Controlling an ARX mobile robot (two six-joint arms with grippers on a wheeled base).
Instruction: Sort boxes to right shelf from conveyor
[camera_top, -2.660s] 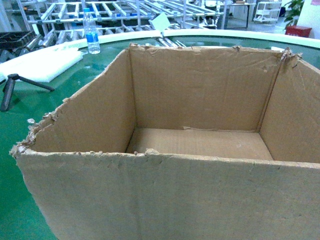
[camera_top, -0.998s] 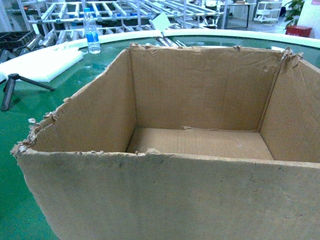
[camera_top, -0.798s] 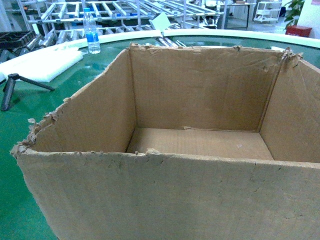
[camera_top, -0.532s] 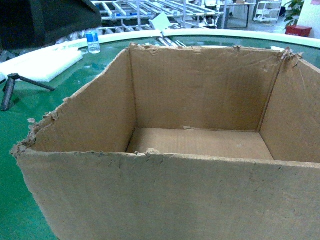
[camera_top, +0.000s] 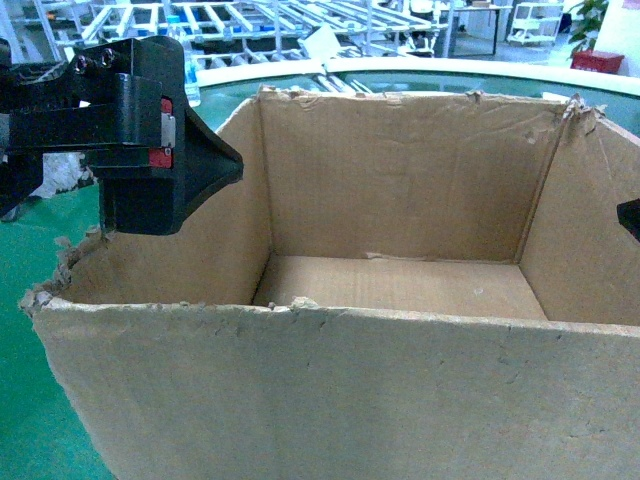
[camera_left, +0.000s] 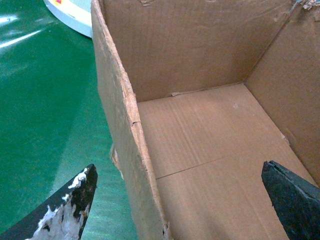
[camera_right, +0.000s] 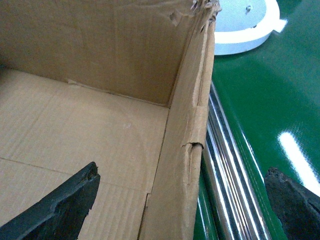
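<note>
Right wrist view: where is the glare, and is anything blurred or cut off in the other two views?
Right wrist view: bright glare streaks on the green conveyor belt beside the cardboard box. Left wrist view: softer sheen on the belt, and the left gripper fingertips sit cropped at the bottom corners, open astride the box wall. Head view: the left gripper looms dark and soft-edged up close; only a sliver of the right arm shows.

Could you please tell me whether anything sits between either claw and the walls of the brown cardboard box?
Nothing visible does. The left claw is open astride the left wall of the brown corrugated cardboard box, one finger over the green conveyor belt, the other inside. The right claw straddles the right wall likewise.
</note>
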